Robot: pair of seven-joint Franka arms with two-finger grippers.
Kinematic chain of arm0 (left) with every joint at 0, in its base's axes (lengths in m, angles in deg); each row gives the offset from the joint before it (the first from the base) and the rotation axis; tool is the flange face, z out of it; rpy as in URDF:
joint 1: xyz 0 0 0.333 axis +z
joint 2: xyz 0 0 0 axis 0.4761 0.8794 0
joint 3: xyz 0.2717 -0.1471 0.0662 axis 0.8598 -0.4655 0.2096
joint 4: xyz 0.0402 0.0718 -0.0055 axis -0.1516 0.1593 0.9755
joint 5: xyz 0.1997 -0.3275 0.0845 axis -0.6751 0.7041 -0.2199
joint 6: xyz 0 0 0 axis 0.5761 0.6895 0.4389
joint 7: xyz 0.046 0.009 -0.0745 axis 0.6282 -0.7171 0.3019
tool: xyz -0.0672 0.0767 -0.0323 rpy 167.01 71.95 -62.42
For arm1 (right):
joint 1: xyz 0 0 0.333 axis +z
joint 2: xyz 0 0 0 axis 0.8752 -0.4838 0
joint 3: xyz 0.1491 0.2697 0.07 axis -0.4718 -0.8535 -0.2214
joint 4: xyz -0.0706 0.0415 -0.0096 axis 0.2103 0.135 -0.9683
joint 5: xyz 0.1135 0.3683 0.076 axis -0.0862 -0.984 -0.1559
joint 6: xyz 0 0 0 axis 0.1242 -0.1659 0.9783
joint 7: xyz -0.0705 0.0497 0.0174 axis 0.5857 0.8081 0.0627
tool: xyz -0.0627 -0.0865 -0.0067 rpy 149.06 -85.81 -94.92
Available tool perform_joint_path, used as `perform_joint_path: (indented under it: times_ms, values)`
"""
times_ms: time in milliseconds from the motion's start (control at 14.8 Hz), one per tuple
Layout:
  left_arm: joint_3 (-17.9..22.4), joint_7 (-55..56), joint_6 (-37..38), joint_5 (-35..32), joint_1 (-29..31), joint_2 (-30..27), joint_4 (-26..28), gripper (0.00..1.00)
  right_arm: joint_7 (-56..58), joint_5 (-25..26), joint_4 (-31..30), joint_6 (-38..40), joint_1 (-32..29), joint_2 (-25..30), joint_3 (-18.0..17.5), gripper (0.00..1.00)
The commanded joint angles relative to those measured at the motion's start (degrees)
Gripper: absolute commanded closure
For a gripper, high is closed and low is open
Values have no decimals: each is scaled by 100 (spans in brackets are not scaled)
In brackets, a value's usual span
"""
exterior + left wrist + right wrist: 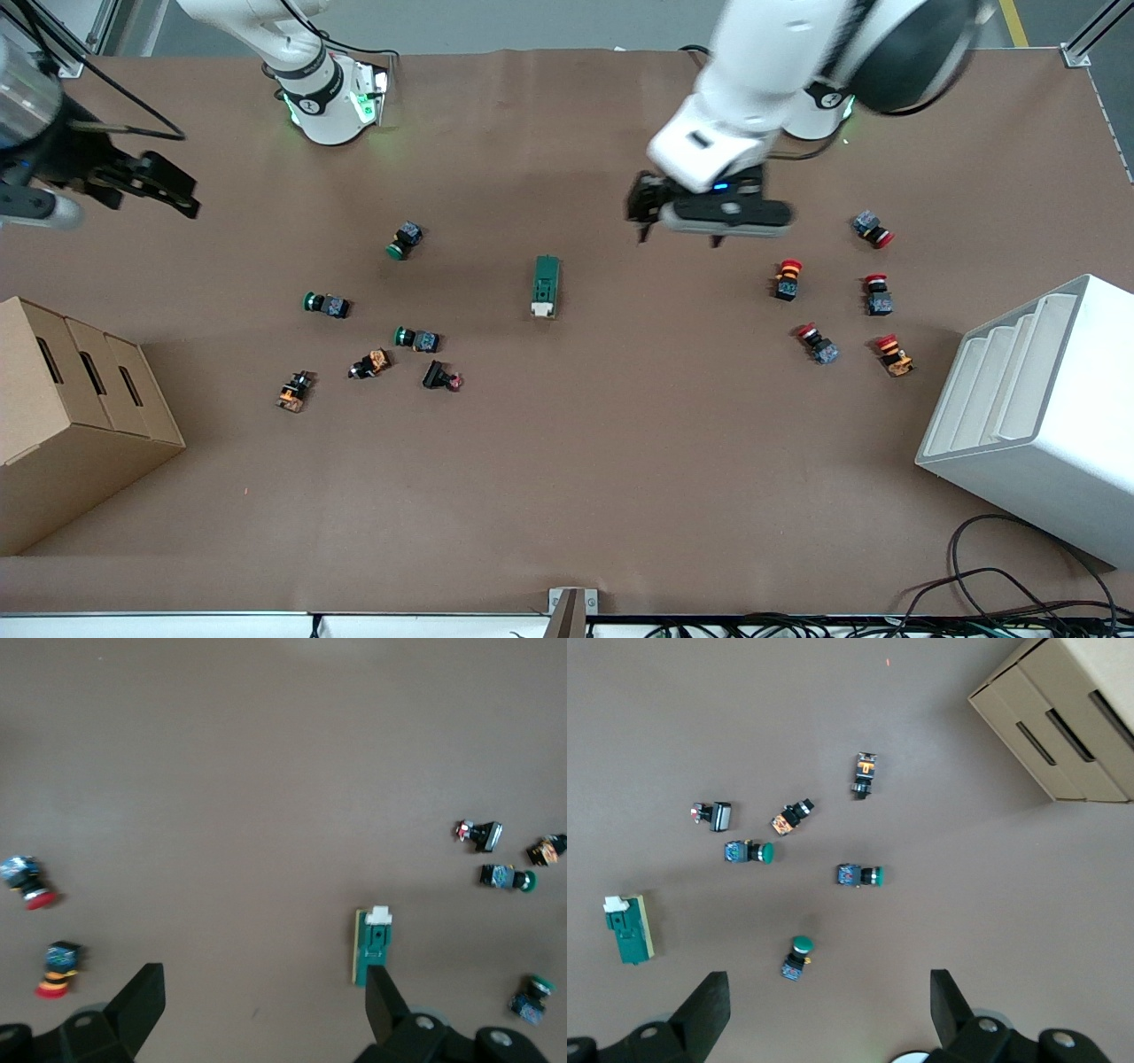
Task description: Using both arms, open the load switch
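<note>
Front view has the load switch (pixel 546 286) lying flat on the brown tabletop (pixel 620 461), pretty much dead center, white toggle end pointing toward the front camera. Nothing is touching it.

The left hand (pixel 644 208) is up in the air over bare tabletop, roughly at the switch's 2 o'clock in that view. In the left wrist view its fingers (pixel 137 1005) are spread wide and hold nothing, with the switch (pixel 373 945) just beside one fingertip.

The right hand (pixel 168 188) hangs over the right arm's end of the tabletop, around 10 o'clock from the switch and well apart from it. Right wrist view shows it wide open and empty too (pixel 830 1010).

Other stuff:
- a bunch of push buttons with green caps (pixel 403 240), plus orange and black ones (pixel 294 391), scattered toward the right arm's end, from about 8 to 10 o'clock of the switch
- five red-capped push buttons (pixel 788 279) toward the left arm's end, around 3 o'clock
- a cardboard box (pixel 71 416) at the right arm's end, nearer the front camera
- a white slotted bin (pixel 1036 416) at the left arm's end
</note>
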Motion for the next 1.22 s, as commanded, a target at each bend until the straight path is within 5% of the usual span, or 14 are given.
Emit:
perform_joint_path:
  times_ms: [0,542,1153]
  values:
    - [-24,1438,-459,-935,-843,674,-100,0,-676,-36,-13,-256,348,-323,32,0]
    - [-24,5431,-1128,-3397,-2401,2073,128,0,-1706,-309,-66,-1109,735,-1281,32,0]
    - [-7,8245,-1164,-6604,-3088,3110,603,1,-2498,-318,-172,-2031,1166,-1976,24,0]
